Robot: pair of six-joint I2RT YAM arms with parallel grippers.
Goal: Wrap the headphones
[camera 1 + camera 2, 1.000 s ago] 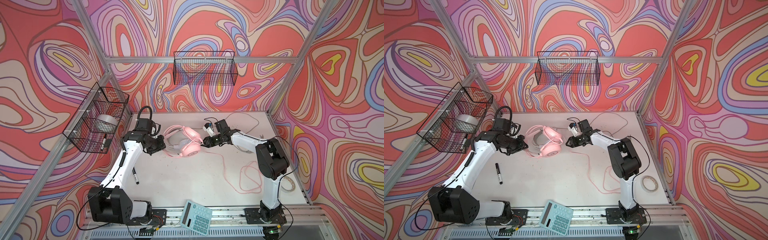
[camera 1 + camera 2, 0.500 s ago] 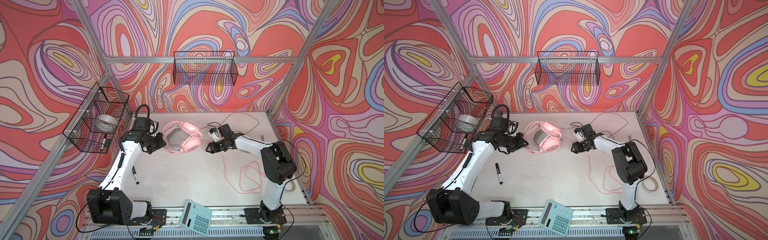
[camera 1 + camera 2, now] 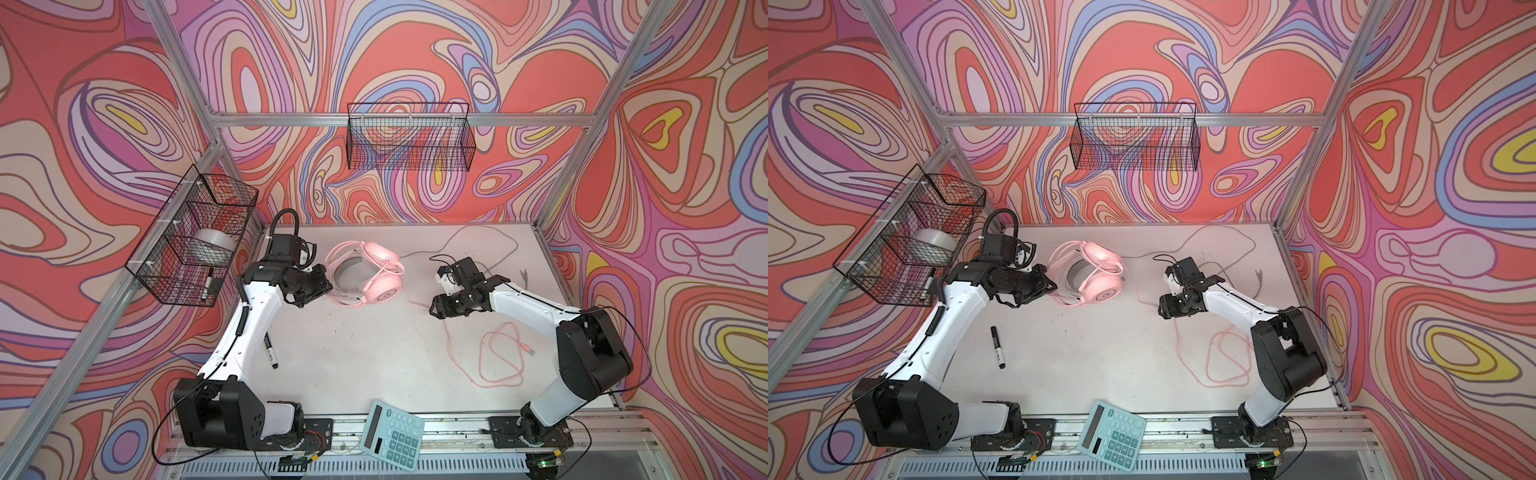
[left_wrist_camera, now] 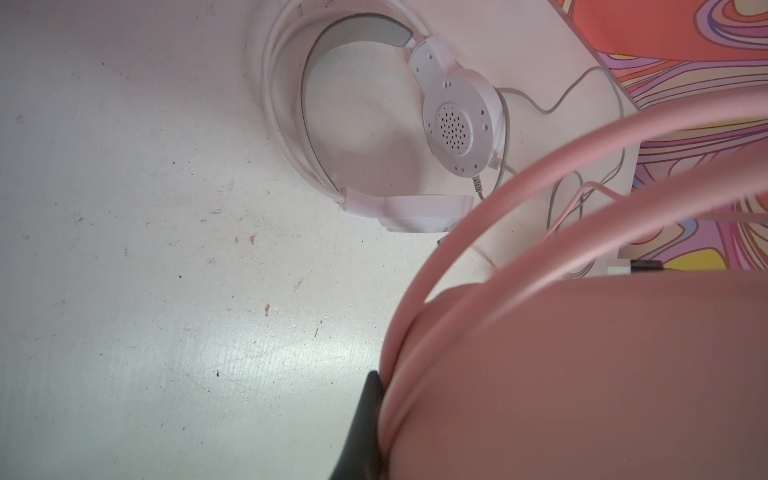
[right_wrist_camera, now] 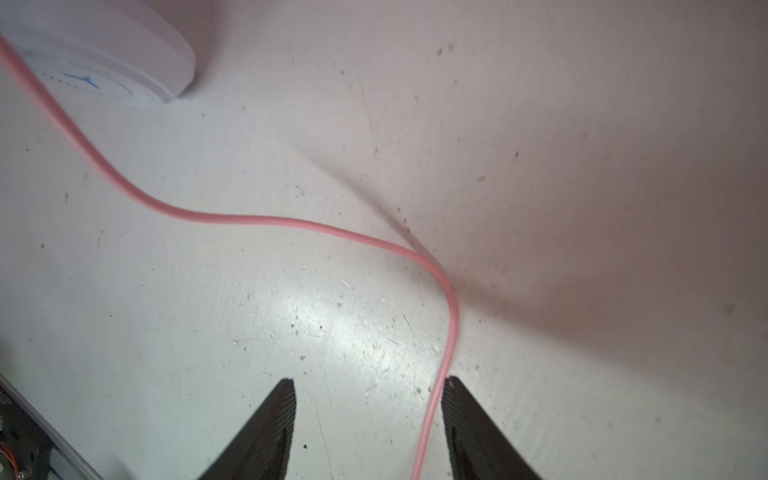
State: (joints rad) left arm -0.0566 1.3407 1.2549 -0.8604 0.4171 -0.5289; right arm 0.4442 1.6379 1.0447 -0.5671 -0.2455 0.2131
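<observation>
Both top views: my left fingers [image 3: 327,289] are clamped on the pink headset [image 3: 380,276], right above the white headset [image 4: 453,120] on the counter [image 3: 353,353]. Right fingers [image 3: 435,309] spread, pink cable [image 5: 291,222] between them.

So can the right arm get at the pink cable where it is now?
Probably yes. The right claw is open and the pink cable runs bare along the table between its jaws, nearer one side; nothing lies over it there.

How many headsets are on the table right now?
2. The pink headset is at the back of the table, held by the left claw; the white headset lies flat, partly beneath it.
</observation>
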